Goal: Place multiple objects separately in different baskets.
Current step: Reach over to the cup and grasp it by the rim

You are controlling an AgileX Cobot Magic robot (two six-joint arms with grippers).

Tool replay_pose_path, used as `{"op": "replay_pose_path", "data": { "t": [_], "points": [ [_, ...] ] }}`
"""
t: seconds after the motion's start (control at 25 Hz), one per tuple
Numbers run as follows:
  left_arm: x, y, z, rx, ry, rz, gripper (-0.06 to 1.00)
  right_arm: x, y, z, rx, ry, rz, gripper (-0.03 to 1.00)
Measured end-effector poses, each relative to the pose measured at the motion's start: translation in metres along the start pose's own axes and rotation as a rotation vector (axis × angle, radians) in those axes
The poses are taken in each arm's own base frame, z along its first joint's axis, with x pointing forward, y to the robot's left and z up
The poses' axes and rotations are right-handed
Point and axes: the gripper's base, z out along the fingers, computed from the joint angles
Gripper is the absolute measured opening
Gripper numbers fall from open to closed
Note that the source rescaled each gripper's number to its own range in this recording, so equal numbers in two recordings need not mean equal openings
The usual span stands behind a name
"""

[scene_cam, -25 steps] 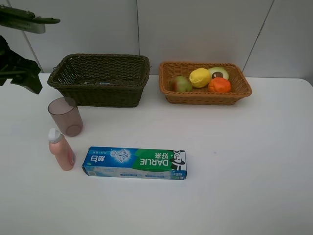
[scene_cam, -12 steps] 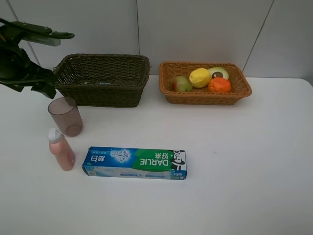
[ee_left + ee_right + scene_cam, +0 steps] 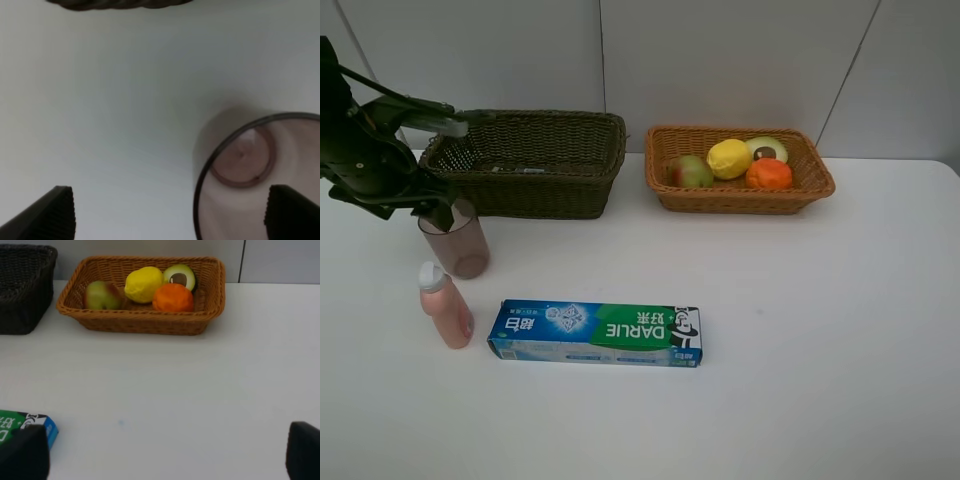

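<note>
Seen from the high camera, the left gripper [image 3: 442,170] is hanging at the table's [image 3: 820,350] 10 o'clock edge. Its jaws are standing wide and gripping nothing. It is hovering over the translucent mauve cup [image 3: 455,238]. In the left wrist view one finger [image 3: 292,215] is overlapping the cup's open mouth, and the other is standing well clear of it.

The cup is standing upright at 10 o'clock from the table's middle. The pink white-capped bottle [image 3: 445,308] is standing upright just beside it, at the cup's 6 o'clock. The dark brown-green basket [image 3: 540,190] is sitting at the table's 11 o'clock, just behind the cup; I cannot tell what is lying inside.

The DARLIE toothpaste box [image 3: 595,333] is lying flat near the table's middle, running from 9 to 3 o'clock.

The light orange-tan basket [image 3: 740,200] is sitting at 1 o'clock and is holding all four fruits:
- The green-red pear [image 3: 689,171] is lying at its 9 o'clock end.
- The yellow lemon [image 3: 729,158] is lying near its middle.
- The halved avocado [image 3: 767,150] is lying at 2 o'clock, cut face up.
- The orange [image 3: 769,174] is lying at 4 o'clock.

The right gripper [image 3: 162,455] is showing only in its own wrist view. Its jaws are gaping wide over bare table and holding nothing.
</note>
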Motion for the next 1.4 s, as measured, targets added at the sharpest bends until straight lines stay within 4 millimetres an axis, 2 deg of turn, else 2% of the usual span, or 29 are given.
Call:
{"op": "replay_pose_path", "data": {
  "t": [0.2,0.44,0.52,0.56,0.76,0.84,1.4],
  "points": [
    [0.001,0.000,0.018,0.007,0.023,-0.011,1.00,0.000,0.000,0.000,0.000,0.000,0.000,1.00],
    [0.003,-0.001,0.027,0.011,0.046,-0.017,0.97,0.000,0.000,0.000,0.000,0.000,0.000,1.00],
    [0.003,-0.001,0.029,0.016,0.047,-0.025,0.87,0.000,0.000,0.000,0.000,0.000,0.000,1.00],
    [0.003,-0.001,0.029,0.018,0.047,-0.029,0.79,0.000,0.000,0.000,0.000,0.000,0.000,1.00],
    [0.002,-0.002,0.029,0.028,0.043,-0.047,0.24,0.000,0.000,0.000,0.000,0.000,0.000,1.00],
    [0.002,-0.003,0.029,0.033,0.043,-0.055,0.09,0.000,0.000,0.000,0.000,0.000,0.000,1.00],
    [0.002,-0.004,0.029,0.049,0.040,-0.083,0.09,0.000,0.000,0.000,0.000,0.000,0.000,1.00]
  ]
}}
